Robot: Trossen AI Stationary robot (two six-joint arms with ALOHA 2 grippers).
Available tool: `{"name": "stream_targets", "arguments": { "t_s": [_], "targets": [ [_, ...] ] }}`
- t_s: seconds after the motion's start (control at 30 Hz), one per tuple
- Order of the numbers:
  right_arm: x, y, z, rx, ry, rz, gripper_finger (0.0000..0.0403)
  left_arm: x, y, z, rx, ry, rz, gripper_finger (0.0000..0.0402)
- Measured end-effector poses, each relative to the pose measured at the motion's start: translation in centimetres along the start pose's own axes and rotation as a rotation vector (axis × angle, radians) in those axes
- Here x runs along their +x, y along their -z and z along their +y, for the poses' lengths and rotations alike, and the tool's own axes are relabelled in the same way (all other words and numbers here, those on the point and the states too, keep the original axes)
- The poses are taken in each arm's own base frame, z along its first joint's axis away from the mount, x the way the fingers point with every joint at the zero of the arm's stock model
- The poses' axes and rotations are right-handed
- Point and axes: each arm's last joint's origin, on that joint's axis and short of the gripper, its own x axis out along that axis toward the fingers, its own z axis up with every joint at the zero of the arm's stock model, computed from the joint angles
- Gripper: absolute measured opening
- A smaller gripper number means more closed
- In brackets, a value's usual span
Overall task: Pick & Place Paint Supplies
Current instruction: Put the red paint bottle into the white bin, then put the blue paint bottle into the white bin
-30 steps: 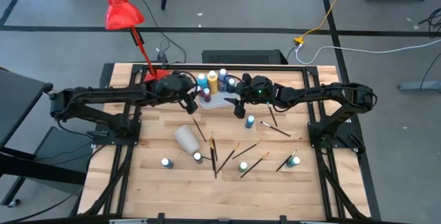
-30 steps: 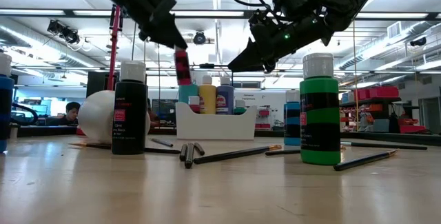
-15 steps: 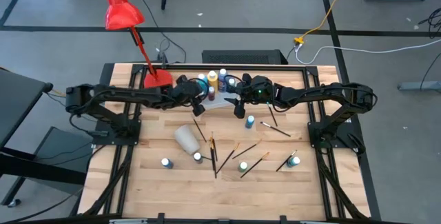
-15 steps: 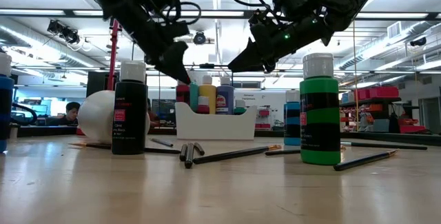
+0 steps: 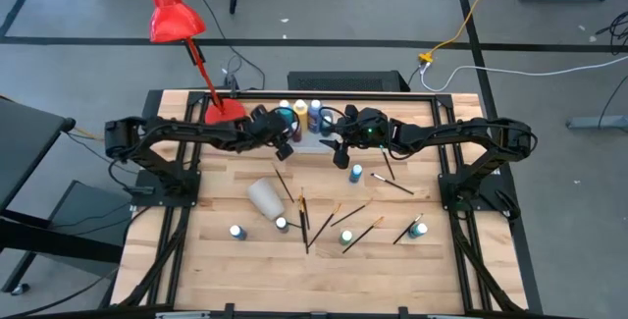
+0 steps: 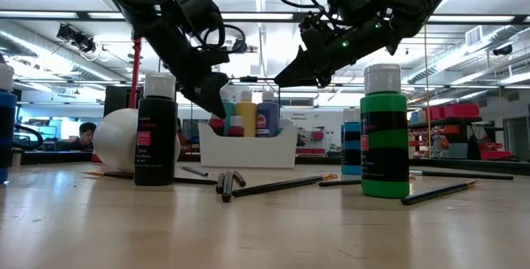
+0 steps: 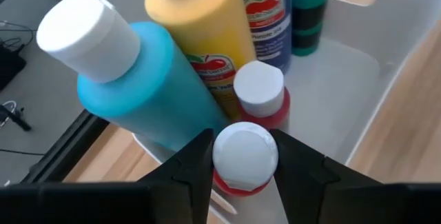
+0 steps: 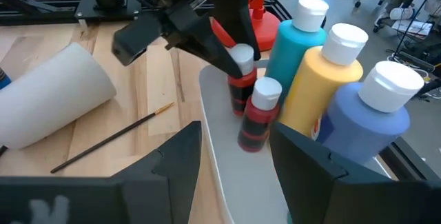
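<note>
A white tray (image 5: pixel 308 142) at the table's far middle holds teal, yellow and blue paint bottles (image 7: pixel 200 38) and a small red one (image 8: pixel 262 114). My left gripper (image 5: pixel 285 142) reaches in from the left and is shut on a second small red bottle with a white cap (image 7: pixel 244 158). That bottle is down inside the tray beside the first. My right gripper (image 5: pixel 340 154) hovers open just right of the tray, above the table, touching nothing. More bottles (image 5: pixel 356 173) and paintbrushes (image 5: pixel 304 216) lie on the near half. My left gripper pinches the small red bottle at its white cap (image 7: pixel 242 148) and neck between the two fingers (image 8: pixel 231 24). The fingers slant down from above and from the table's left. The bottle stays upright with its lower end (image 8: pixel 238 107) inside the tray, beside the other red bottle.
A red desk lamp (image 5: pixel 175 15) stands with its base (image 5: pixel 224 113) at the far left, close to my left arm. A white cup (image 5: pixel 265 197) lies on its side. In the low view a black bottle (image 6: pixel 156 132) and a green bottle (image 6: pixel 383 136) stand near the front edge.
My left gripper has moved right toward the tray and down, carrying the red bottle from above the tray's left end into it, still shut on it. The tray has slid a little toward the table's left.
</note>
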Motion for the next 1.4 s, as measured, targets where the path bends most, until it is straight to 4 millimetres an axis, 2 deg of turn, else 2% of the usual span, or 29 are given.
{"name": "stream_targets", "arguments": {
  "t_s": [0.17,0.43,0.83,1.07,1.23,1.4],
  "targets": [
    [0.0,0.0,0.0,0.000,0.000,0.000,0.0178,0.4,0.0,0.7,0.005,0.039,0.012,0.0154],
    [0.0,0.0,0.0,0.000,0.000,0.000,0.0178,1.6,0.5,1.5,-0.037,0.040,0.056,0.0157],
    [0.0,0.0,0.0,0.000,0.000,0.000,0.0178,1.5,0.5,1.6,-0.021,0.022,0.053,0.0179],
    [0.0,0.0,0.0,0.000,0.000,0.001,0.0178,-0.3,-1.8,1.9,-0.054,-0.023,0.016,0.0181],
    [0.0,0.1,0.5,-0.011,-0.028,0.011,0.0178,-2.7,-3.7,2.2,-0.061,-0.004,-0.015,0.0181],
    [-1.6,-0.4,0.9,-0.074,-0.048,0.075,0.0178,-5.4,-4.8,2.2,-0.099,0.066,-0.090,0.0178]
  ]
}}
